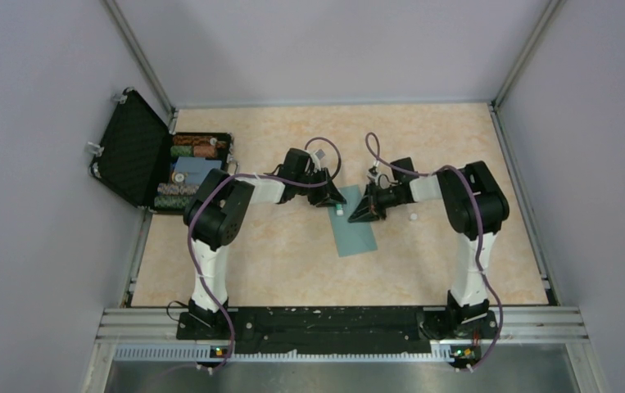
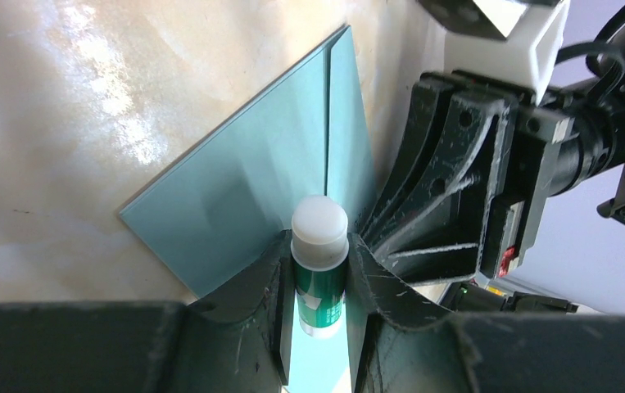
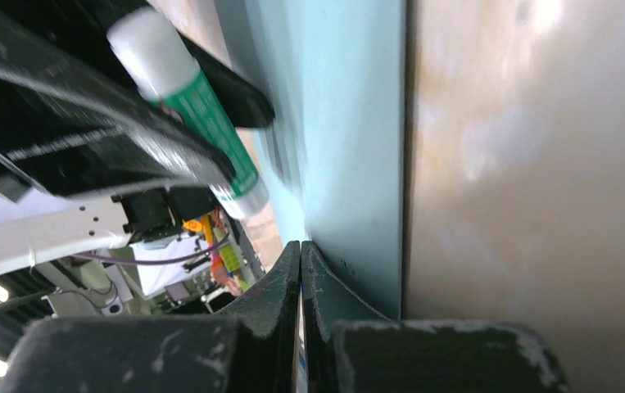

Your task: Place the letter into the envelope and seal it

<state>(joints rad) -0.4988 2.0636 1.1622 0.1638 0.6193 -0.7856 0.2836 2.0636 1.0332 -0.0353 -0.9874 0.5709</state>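
While the left gripper (image 2: 319,246) is clamped on a green-labelled glue stick (image 2: 319,286), whose white end points forward past its fingertips, the teal envelope (image 2: 235,196) lies flat on the table (image 1: 235,254) just ahead of and beneath those tips. The right gripper (image 3: 301,258), fingers pressed together with nothing seen between them, appears to slide its tips along the middle of the envelope, facing the stick.

Judged step: pressing the flap down with the closed right fingers while the stick is held still. To do it well, the right tips run lightly along the flap while the stick stays out of their way, so that the paper neither slides nor buckles. Whether the white end is a cap or bare glue cannot be told; a cap would have to come off before any gluing.

- **Left wrist view:** the fold line and the strip.
- **Right wrist view:** the closed tips over the paper.
- **Top view alone:** the whole envelope between both grippers, and a small white piece (image 1: 413,217) just outside the right gripper.

No letter shows in any view.
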